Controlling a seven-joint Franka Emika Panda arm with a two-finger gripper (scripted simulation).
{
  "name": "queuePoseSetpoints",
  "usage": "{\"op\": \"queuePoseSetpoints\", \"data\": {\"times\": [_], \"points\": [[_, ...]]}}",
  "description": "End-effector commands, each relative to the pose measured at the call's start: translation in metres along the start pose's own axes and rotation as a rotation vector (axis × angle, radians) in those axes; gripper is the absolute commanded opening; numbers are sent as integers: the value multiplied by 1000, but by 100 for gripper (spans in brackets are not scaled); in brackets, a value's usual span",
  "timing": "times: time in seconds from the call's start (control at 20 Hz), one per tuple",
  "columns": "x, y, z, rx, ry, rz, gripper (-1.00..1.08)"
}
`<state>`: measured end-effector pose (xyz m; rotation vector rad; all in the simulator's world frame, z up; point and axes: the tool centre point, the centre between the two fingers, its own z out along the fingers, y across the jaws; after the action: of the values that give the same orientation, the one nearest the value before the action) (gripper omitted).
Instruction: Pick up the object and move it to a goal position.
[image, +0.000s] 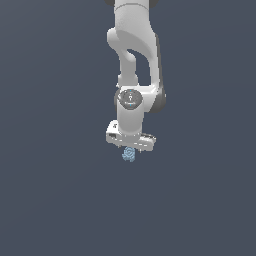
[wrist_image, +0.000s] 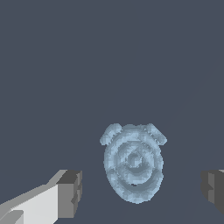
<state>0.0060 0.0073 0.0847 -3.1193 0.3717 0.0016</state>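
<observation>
Grey ground; object (wrist_image: 134, 164) between claw (wrist_image: 142, 188) fingers.

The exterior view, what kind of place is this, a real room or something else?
Most likely a bare simulated scene, not a real room: flat, featureless grey-blue surroundings, a smoothly rendered white arm, and a blocky pale-blue object lying between the spread fingers of the gripper.

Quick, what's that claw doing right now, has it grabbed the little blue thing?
Gripper: open, holding nothing; its fingers stand apart on either side of the pale-blue object, not touching it.
</observation>
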Motion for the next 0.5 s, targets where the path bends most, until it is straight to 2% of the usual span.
{"op": "queuePoseSetpoints", "data": {"times": [0.0, 0.45], "points": [[-1, 0, 9, 0, -1, 1, 100], [0, 0, 45, 0, 1, 5, 100]]}}
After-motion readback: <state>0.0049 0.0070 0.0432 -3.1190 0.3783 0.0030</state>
